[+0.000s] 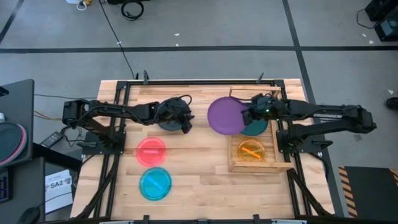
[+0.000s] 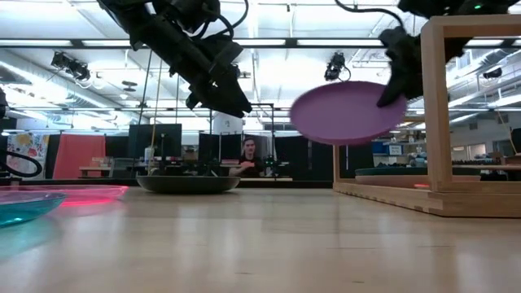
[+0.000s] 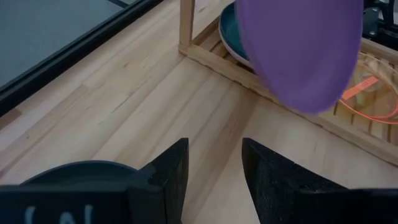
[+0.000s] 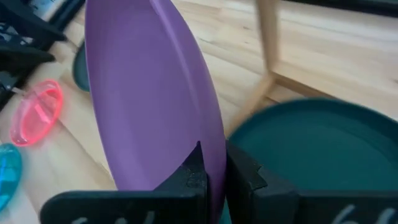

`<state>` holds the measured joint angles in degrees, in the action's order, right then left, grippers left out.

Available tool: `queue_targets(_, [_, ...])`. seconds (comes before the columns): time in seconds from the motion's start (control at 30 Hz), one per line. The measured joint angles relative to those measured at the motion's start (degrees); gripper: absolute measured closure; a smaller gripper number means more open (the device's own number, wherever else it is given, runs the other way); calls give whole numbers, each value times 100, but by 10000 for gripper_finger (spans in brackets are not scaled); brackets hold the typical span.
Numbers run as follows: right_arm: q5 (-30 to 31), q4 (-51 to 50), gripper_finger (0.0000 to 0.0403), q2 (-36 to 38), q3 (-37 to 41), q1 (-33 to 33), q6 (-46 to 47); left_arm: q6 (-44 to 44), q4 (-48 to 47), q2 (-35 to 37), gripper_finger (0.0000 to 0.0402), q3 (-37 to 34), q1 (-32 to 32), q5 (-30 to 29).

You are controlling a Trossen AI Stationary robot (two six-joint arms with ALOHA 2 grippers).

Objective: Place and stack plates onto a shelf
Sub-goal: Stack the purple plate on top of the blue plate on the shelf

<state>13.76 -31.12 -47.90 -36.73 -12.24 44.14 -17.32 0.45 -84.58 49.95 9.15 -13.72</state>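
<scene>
A purple plate (image 1: 224, 116) hangs in the air at the left rail of the shelf (image 1: 261, 168), with my right gripper (image 1: 250, 116) shut on it. On the shelf lie a dark teal plate (image 4: 323, 149), resting flat on the slats, and an orange plate (image 1: 252, 151) nearer the table's front. My left gripper (image 3: 214, 149) stands open near the table's middle, nothing between its fingers, well above the table and to the right of a dark plate (image 1: 165, 123) lying flat on it. A red-pink plate (image 1: 151, 151) and a cyan plate (image 1: 155, 183) lie on the table in front of it. My right gripper pinches the purple plate's rim (image 4: 212, 163) between its two fingers, one on each face, on the plate's side toward the table's right edge. The fingers come slanting down from the right. The plate is lifted clear and tilted (image 2: 350, 114), reaching out to the left of the fingers.
The shelf has upright wooden posts and a top frame (image 2: 431, 106) around the two plates in it. Bare tabletop (image 1: 199, 168) lies between the shelf and the loose plates. A person sits in the room beyond the table's far edge (image 2: 248, 159).
</scene>
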Motion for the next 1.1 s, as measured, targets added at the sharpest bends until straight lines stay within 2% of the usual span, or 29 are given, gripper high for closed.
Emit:
queue_targets(0.2, [-3, -1304, 369, 728, 0, -127, 408, -1, 0, 0, 246, 0, 0, 0])
queue_targets(0.47, [52, -2354, 369, 1173, 0, -262, 691, -2, 0, 0, 246, 0, 0, 0])
queue_targets(0.77, [310, -2980, 369, 1279, 0, -550, 784, -2, 0, 0, 246, 0, 0, 2])
queue_targets(1.1, [269, -2961, 353, 1268, 0, -616, 783, -2, -2, 0, 246, 0, 0, 2])
